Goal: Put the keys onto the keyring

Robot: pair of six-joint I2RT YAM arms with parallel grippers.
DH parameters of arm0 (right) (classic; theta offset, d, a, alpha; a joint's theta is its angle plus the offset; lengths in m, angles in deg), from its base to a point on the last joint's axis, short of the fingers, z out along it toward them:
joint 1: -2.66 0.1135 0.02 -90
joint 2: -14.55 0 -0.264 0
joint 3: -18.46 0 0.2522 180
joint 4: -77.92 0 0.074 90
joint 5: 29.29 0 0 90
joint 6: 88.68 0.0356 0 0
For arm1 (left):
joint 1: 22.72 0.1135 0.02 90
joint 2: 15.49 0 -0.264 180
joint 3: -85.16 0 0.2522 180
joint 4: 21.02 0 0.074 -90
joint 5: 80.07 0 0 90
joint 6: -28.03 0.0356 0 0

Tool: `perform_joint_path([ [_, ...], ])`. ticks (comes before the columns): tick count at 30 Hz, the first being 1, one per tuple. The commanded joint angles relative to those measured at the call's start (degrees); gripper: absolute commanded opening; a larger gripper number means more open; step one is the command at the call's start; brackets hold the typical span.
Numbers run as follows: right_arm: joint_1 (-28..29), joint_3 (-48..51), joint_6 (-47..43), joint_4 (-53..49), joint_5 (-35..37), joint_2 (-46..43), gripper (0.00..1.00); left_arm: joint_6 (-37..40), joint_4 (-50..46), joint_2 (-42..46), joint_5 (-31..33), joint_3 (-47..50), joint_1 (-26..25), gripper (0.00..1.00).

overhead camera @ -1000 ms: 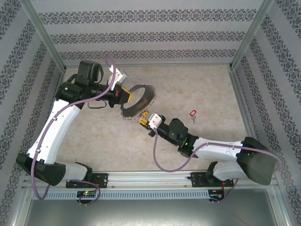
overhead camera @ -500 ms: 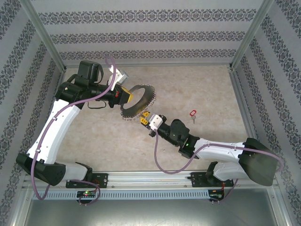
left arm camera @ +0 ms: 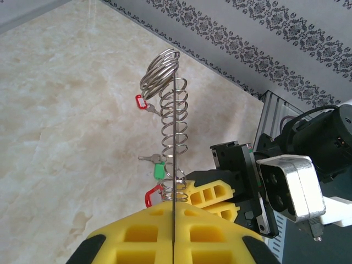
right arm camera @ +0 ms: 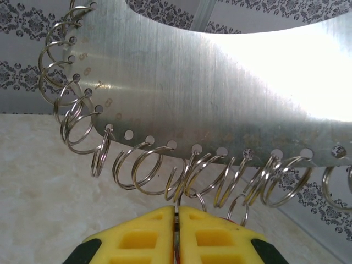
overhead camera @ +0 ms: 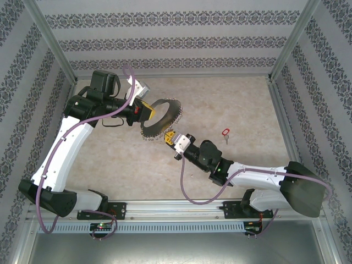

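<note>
**Top external view.** The left claw [overhead camera: 147, 111] is clenched on the near rim of the keyring [overhead camera: 177, 115], a flat grey metal hoop. It holds the hoop above the beige worktop [overhead camera: 242, 99], left of centre. The right claw [overhead camera: 169, 136] sits just below the hoop's lower edge, its yellow pads at the fringe of small rings. A red key [overhead camera: 224, 132] lies on the worktop, well apart from the hoop and right of the right claw.

**Left wrist view.** The keyring [left arm camera: 174, 126] appears edge-on as a thin upright line, pinched between the yellow pads of the left claw [left arm camera: 174, 212]. Split rings [left arm camera: 171, 104] stack along both sides of it. A green key [left arm camera: 159, 170] hangs among the lower rings, its silver shank pointing left. A red key head [left arm camera: 149, 196] sits just below the green key. An upper red key [left arm camera: 141, 102] shows beside the higher rings. Whether it hangs there or lies on the worktop [left arm camera: 66, 110] behind cannot be told. The right claw [left arm camera: 204, 197] is close beside the hoop's lower part.

**Right wrist view.** The keyring [right arm camera: 220, 82] shows as a brushed plate with a perforated rim carrying the split rings [right arm camera: 137, 168]. The right claw [right arm camera: 177, 212] is pressed together to a hairline seam just under the rings. One wire loop reaches the seam. What the right claw pinches, if anything, cannot be told.
</note>
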Motion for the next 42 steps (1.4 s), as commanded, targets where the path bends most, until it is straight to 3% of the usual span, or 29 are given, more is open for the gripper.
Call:
perform_joint_path([
  [1,0.8,-0.2,-0.9,2.4,0.3,-1.5,0.12,1.4,-0.6,0.6,-1.7,-2.0,-0.7,0.05],
  [27,2.1,-1.2,-1.1,1.8,1.3,0.7,0.2,1.7,-1.0,0.6,-1.5,-2.6,-0.7,0.06],
  [42,2.4,-1.8,-1.9,2.5,1.9,-1.1,0.18,1.7,-1.4,0.5,-1.2,-2.4,-0.6,0.06],
])
